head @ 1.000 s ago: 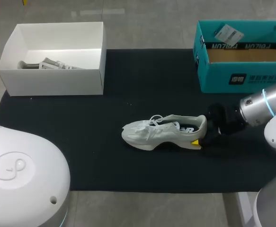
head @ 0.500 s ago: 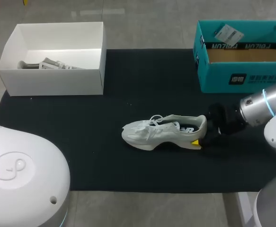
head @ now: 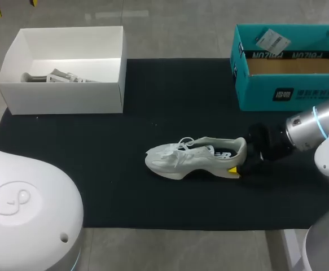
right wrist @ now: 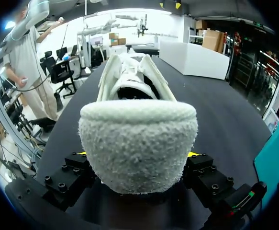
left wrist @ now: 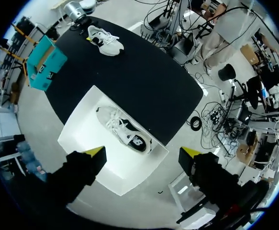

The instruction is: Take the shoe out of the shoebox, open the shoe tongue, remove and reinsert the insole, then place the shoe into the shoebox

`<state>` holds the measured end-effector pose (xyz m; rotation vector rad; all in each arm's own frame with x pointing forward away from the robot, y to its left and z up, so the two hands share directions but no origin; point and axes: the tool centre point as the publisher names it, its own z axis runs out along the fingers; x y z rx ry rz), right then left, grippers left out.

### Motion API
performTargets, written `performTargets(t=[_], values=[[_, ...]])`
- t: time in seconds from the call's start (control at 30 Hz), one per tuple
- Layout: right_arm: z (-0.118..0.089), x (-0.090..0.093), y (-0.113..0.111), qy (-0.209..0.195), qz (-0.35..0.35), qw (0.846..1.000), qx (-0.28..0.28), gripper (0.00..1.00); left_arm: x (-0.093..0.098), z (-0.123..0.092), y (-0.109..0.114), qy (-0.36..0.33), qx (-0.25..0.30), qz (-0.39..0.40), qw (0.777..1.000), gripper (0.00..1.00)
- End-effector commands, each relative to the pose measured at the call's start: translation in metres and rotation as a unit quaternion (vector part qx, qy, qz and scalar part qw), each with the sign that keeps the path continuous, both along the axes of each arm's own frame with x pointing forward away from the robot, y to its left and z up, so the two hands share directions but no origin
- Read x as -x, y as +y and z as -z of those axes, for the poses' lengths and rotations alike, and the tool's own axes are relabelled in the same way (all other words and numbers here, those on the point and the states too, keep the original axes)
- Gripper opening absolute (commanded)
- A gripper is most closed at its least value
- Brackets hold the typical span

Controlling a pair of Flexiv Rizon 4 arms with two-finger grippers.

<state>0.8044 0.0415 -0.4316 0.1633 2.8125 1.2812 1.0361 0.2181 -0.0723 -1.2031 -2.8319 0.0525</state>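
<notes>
A pale cream knit running shoe (head: 195,157) lies on its sole on the black cloth mat (head: 96,169), its fuzzy heel caught in the right gripper (head: 239,162). The two fingers are pressed against the heel from either side, with only slivers of their yellow tips showing past it, and the toe points straight ahead of the gripper. An open teal cardboard shoebox (head: 283,93) sits off to that gripper's side, well apart from it. The left gripper (left wrist: 144,153) hangs high above the table with its fingers spread wide, holding nothing. Far beneath it is an open white cardboard box (left wrist: 82,139) containing a second white sneaker (left wrist: 125,133).
</notes>
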Motion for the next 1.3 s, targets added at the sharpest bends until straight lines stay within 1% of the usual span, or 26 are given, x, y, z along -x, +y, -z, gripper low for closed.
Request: performTargets(t=[0.03,0.47,0.53,0.57,0.6,0.63,0.7,0.73,0.77,0.8,0.83,0.87,0.9,0.93,0.97,1.0,1.03,1.07,1.1,1.13,1.17,1.2,1.3], values=[[0.003,-0.002,0.003,-0.001,0.001,1.000,0.001,0.00,0.011,0.004,-0.005,-0.021,0.025,-0.247,0.968,1.00],[0.003,-0.002,0.003,-0.001,0.001,1.000,0.001,0.00,0.011,0.004,-0.005,-0.021,0.025,-0.247,0.968,1.00],[0.003,-0.002,0.003,-0.001,0.001,1.000,0.001,0.00,0.013,0.009,-0.018,-0.031,-0.005,-0.298,0.954,1.00],[0.003,-0.002,0.003,-0.001,0.001,1.000,0.001,0.00,0.014,0.010,-0.025,-0.021,-0.005,-0.319,0.947,1.00],[0.003,-0.002,0.003,-0.001,0.001,1.000,0.001,0.00,0.013,0.009,-0.030,-0.018,-0.008,-0.351,0.936,1.00],[0.003,-0.002,0.003,-0.001,0.001,1.000,0.001,0.00,0.012,0.010,-0.036,0.003,-0.019,-0.384,0.923,1.00],[0.003,-0.002,0.003,-0.001,0.001,1.000,0.001,0.00,0.011,0.013,-0.045,-0.010,-0.044,-0.446,0.894,1.00],[0.003,-0.002,0.003,-0.001,0.001,1.000,0.001,0.00,0.012,0.015,-0.049,-0.014,-0.052,-0.466,0.883,1.00],[0.003,-0.002,0.003,-0.001,0.001,1.000,0.001,0.00,0.013,0.018,-0.053,-0.028,-0.058,-0.505,0.861,1.00],[0.003,-0.002,0.003,-0.001,0.001,1.000,0.001,0.00,0.016,0.023,-0.058,-0.042,-0.075,-0.514,0.854,1.00],[0.003,-0.002,0.003,-0.001,0.001,1.000,0.001,0.00,0.020,0.025,-0.063,-0.050,-0.053,-0.526,0.847,1.00],[0.003,-0.002,0.003,-0.001,0.001,1.000,0.001,0.00,0.024,0.028,-0.068,-0.047,-0.056,-0.541,0.838,1.00],[0.003,-0.002,0.003,-0.001,0.001,1.000,0.001,0.00,0.027,0.032,-0.074,-0.064,-0.060,-0.544,0.835,1.00],[0.003,-0.002,0.003,-0.001,0.001,1.000,0.001,0.00,0.032,0.035,-0.080,-0.069,-0.042,-0.560,0.824,1.00],[0.003,-0.002,0.003,-0.001,0.001,1.000,0.001,0.00,0.035,0.038,-0.086,-0.100,-0.053,-0.567,0.816,1.00],[0.003,-0.002,0.003,-0.001,0.001,1.000,0.001,0.00,0.038,0.041,-0.092,-0.118,-0.037,-0.585,0.802,1.00],[0.003,-0.002,0.003,-0.001,0.001,1.000,0.001,0.00,0.041,0.043,-0.098,-0.147,-0.036,-0.597,0.788,1.00],[0.003,-0.002,0.003,-0.001,0.001,1.000,0.001,0.00,0.045,0.047,-0.105,-0.180,-0.019,-0.612,0.770,1.00],[0.003,-0.002,0.003,-0.001,0.001,1.000,0.001,0.00,0.050,0.051,-0.111,-0.188,-0.010,-0.621,0.761,1.00],[0.003,-0.002,0.003,-0.001,0.001,1.000,0.001,0.00,0.054,0.054,-0.117,-0.203,-0.009,-0.624,0.754,1.00],[0.003,-0.002,0.003,-0.001,0.001,1.000,0.001,0.00,0.059,0.057,-0.123,-0.199,0.008,-0.633,0.748,1.00],[0.003,-0.002,0.003,-0.001,0.001,1.000,0.001,0.00,0.064,0.061,-0.129,-0.185,0.016,-0.623,0.760,1.00],[0.003,-0.002,0.003,-0.001,0.001,1.000,0.001,0.00,0.064,0.061,-0.129,-0.185,0.016,-0.623,0.760,1.00]])
